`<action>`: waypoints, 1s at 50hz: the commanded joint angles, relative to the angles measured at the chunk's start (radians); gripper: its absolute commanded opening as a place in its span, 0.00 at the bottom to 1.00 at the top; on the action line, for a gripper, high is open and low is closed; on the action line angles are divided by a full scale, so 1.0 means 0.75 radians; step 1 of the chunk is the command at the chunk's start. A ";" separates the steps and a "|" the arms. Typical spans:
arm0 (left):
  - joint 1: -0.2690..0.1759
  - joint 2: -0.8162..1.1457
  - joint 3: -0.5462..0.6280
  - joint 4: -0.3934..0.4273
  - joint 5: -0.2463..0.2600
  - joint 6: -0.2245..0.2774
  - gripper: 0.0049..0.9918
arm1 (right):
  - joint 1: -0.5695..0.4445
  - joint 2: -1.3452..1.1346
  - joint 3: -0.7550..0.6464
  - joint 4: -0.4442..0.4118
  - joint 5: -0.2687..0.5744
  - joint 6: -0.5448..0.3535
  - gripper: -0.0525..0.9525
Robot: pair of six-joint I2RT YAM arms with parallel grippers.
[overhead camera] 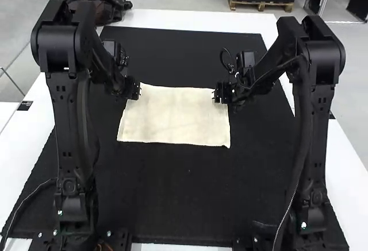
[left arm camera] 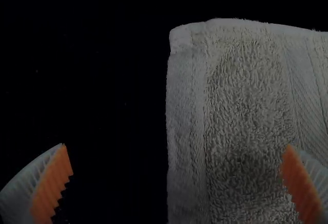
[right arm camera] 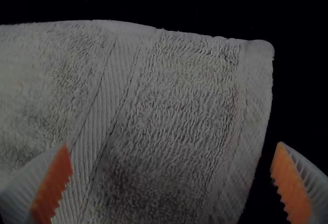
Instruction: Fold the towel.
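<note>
On mat [overhead camera: 178, 199], over towel [overhead camera: 175, 118], left gripper [left arm camera: 177, 146] at ten o'clock, right gripper [right arm camera: 172, 144] at two, fingers apart; possible slip from shallow pinch.

Towel [overhead camera: 174, 115] on the mat [overhead camera: 172, 193], between the two claws [overhead camera: 134, 88].

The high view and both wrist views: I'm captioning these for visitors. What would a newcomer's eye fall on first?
Probably the pale towel, lying flat on the black mat. Next, the bulky left arm and right arm flank it, with the left gripper and right gripper by its far corners. In the wrist views, bright orange pads stand wide apart.
</note>
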 commanded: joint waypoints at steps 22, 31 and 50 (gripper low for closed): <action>-0.004 0.120 0.001 0.142 -0.178 0.082 0.02 | 0.007 0.089 0.029 0.062 0.072 -0.117 0.02; 0.000 0.108 0.011 0.159 -0.161 0.082 0.02 | -0.011 0.081 0.021 0.056 0.070 -0.093 0.02; 0.006 0.010 0.005 0.165 -0.112 0.082 0.02 | -0.060 -0.042 0.011 0.060 0.068 -0.087 0.02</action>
